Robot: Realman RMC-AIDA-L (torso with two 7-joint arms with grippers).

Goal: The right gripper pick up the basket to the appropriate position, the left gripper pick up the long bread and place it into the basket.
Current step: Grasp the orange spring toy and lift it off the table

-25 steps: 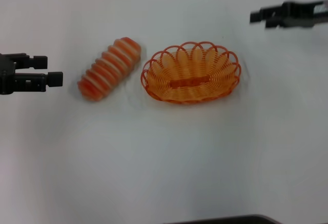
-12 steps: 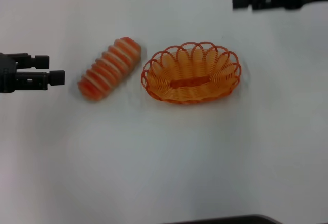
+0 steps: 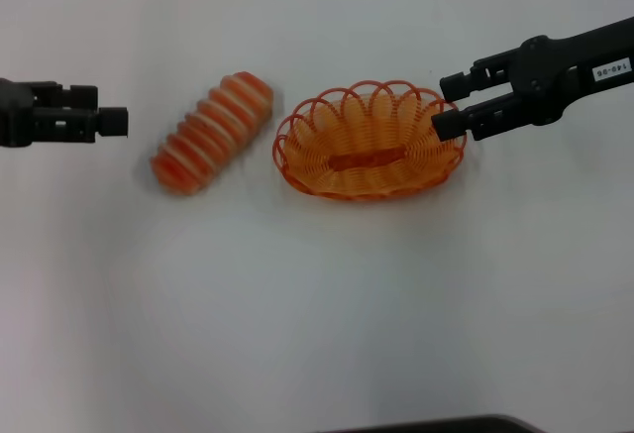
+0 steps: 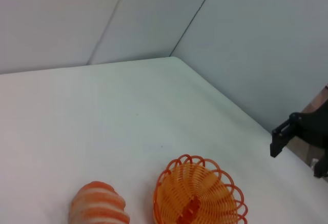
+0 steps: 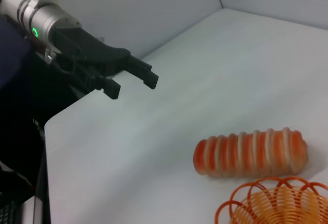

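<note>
The long bread [image 3: 211, 132], orange-red with cream stripes, lies slantwise on the white table left of the basket [image 3: 347, 126], an empty oval orange wire basket. My right gripper [image 3: 444, 104], with a white label on its arm, is open at the basket's right rim, one finger over the rim and one just behind it. My left gripper [image 3: 104, 108] is open and empty, left of the bread and apart from it. The right wrist view shows the left gripper [image 5: 130, 84], the bread [image 5: 251, 152] and the basket rim [image 5: 271, 203]. The left wrist view shows the bread [image 4: 97, 208] and the basket [image 4: 197, 193].
The white table [image 3: 317, 294] bears only the bread and the basket. A dark edge [image 3: 426, 425] shows at the table's near side. Grey walls [image 4: 256, 39] stand beyond the far edge.
My right gripper has come from the far right back of the table over to the basket's right rim. My left gripper has shifted slightly away from me.
</note>
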